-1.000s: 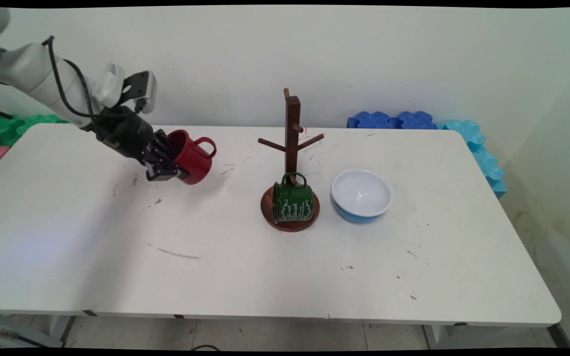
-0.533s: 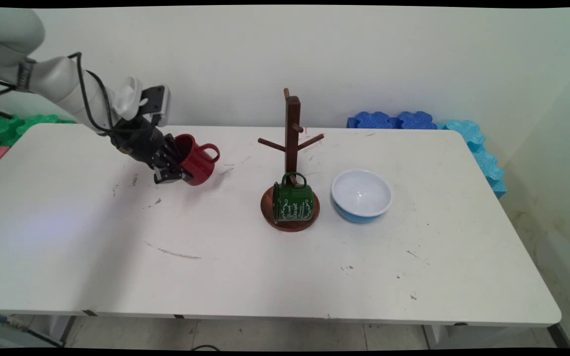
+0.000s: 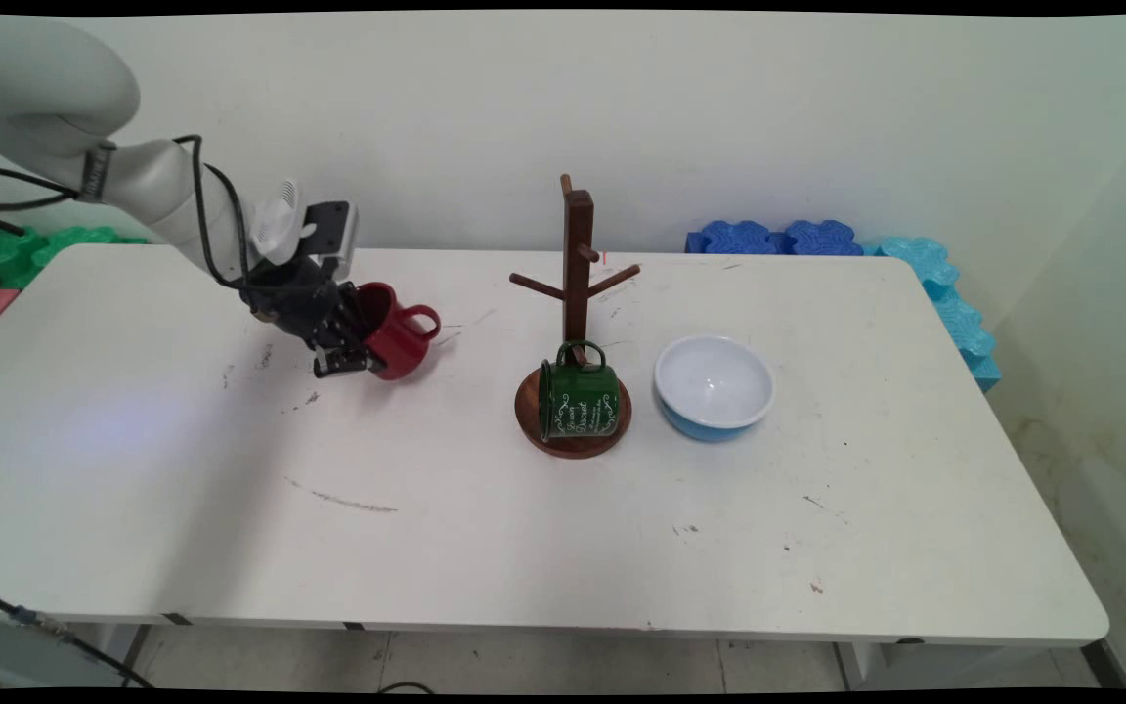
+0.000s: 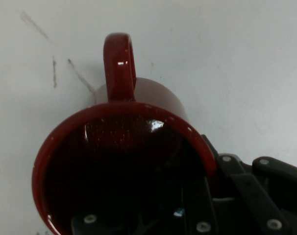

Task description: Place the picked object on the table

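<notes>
My black gripper is shut on the rim of a red mug, which hangs tilted on its side just above the table's left-middle part, its handle pointing right. In the hand view the red mug fills the picture, its dark mouth towards the camera and its handle up; one finger reaches inside it and the other linkage lies outside its wall. To the right stands a wooden mug tree with bare upper pegs. A green mug hangs by its handle from a low peg, over the tree's round base.
A white bowl with a blue outside sits right of the mug tree. Blue foam blocks line the back right edge of the white table, and green foam blocks lie at the back left.
The gripper has carried the red mug a little to the right and lower, closer to the table. The mug tree, green mug and bowl have stayed put.
</notes>
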